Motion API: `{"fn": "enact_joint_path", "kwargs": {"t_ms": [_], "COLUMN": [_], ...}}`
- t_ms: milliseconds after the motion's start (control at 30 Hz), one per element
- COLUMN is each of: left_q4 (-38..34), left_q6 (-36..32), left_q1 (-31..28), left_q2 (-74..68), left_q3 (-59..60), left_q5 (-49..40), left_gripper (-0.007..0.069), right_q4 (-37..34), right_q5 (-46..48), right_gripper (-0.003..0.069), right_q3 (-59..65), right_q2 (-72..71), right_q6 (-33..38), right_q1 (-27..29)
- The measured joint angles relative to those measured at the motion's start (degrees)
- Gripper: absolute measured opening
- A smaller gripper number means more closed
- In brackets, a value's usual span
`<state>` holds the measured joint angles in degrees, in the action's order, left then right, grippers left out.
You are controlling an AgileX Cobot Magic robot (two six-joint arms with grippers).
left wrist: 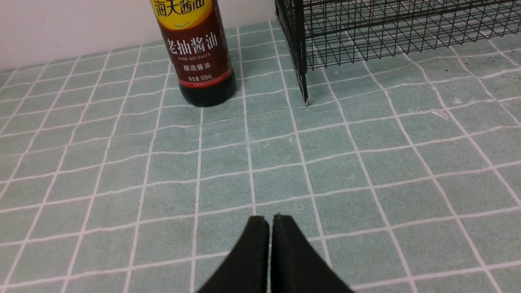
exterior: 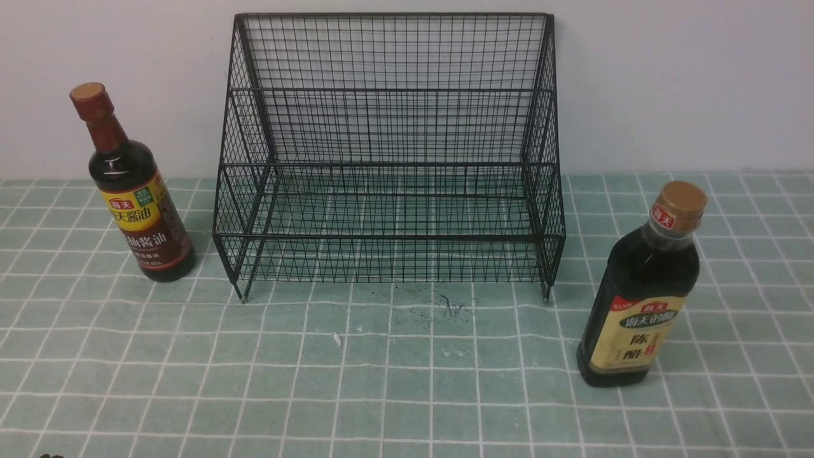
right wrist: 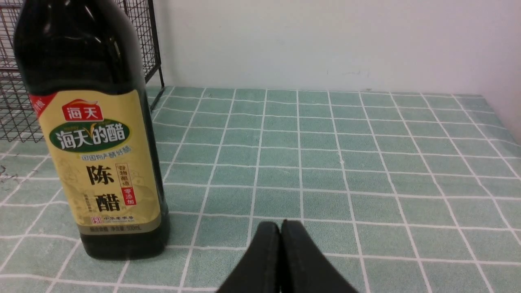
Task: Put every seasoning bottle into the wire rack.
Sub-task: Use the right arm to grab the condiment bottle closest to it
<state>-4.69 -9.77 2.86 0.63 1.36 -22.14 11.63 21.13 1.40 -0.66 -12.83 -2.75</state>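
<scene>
The black wire rack (exterior: 388, 159) stands empty at the back middle of the table, against the wall. A slim seasoning bottle (exterior: 135, 203) with a red-brown cap and yellow-and-maroon label stands upright left of it; the left wrist view shows its lower part (left wrist: 199, 53). A wider seasoning bottle (exterior: 642, 299) with a tan cap and cream label stands upright right of the rack, nearer the front; in the right wrist view it is close by (right wrist: 93, 134). My left gripper (left wrist: 270, 218) is shut and empty, well short of the slim bottle. My right gripper (right wrist: 280, 223) is shut and empty, beside the wide bottle.
A green checked cloth (exterior: 407, 381) covers the table. A white wall (exterior: 668, 83) rises right behind the rack. Dark scuff marks (exterior: 451, 305) and a small white scrap (exterior: 337, 338) lie on the cloth before the rack. One rack foot (left wrist: 305, 99) stands near the slim bottle.
</scene>
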Motion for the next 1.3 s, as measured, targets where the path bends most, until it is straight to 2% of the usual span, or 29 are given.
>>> {"fn": "enact_joint_path", "kwargs": {"t_ms": [233,333,500,900,1000,1100,1200,1300], "left_q4": [0.0,0.0,0.0,0.0,0.0,0.0,0.0,0.0], "left_q6": [0.0,0.0,0.0,0.0,0.0,0.0,0.0,0.0], "left_q1": [0.0,0.0,0.0,0.0,0.0,0.0,0.0,0.0], "left_q2": [0.0,0.0,0.0,0.0,0.0,0.0,0.0,0.0], "left_q3": [0.0,0.0,0.0,0.0,0.0,0.0,0.0,0.0], "left_q5": [0.0,0.0,0.0,0.0,0.0,0.0,0.0,0.0], "left_gripper": [-0.0006,-0.0006,-0.0006,-0.0006,-0.0006,-0.0006,-0.0006,-0.0006], "right_q4": [0.0,-2.5,-13.6,-17.1,-15.8,-11.2,-6.5,-5.6], "right_q5": [-0.1,-2.9,-19.7,-34.1,-32.8,-26.8,-15.4,-7.4], "right_gripper": [-0.0015,-0.0015,-0.0015,-0.0015,-0.0015,-0.0015,-0.0015,-0.0015], "right_q3": [0.0,0.1,0.2,0.2,-2.8,-10.1,-21.4,-28.5], "right_q2": [0.0,0.0,0.0,0.0,0.0,1.5,9.4,17.6], "right_q6": [0.0,-1.4,-8.8,-10.4,-11.8,-12.1,-12.1,-11.6], "right_q1": [0.0,0.0,0.0,0.0,-0.1,-0.8,-3.0,-5.3]}}
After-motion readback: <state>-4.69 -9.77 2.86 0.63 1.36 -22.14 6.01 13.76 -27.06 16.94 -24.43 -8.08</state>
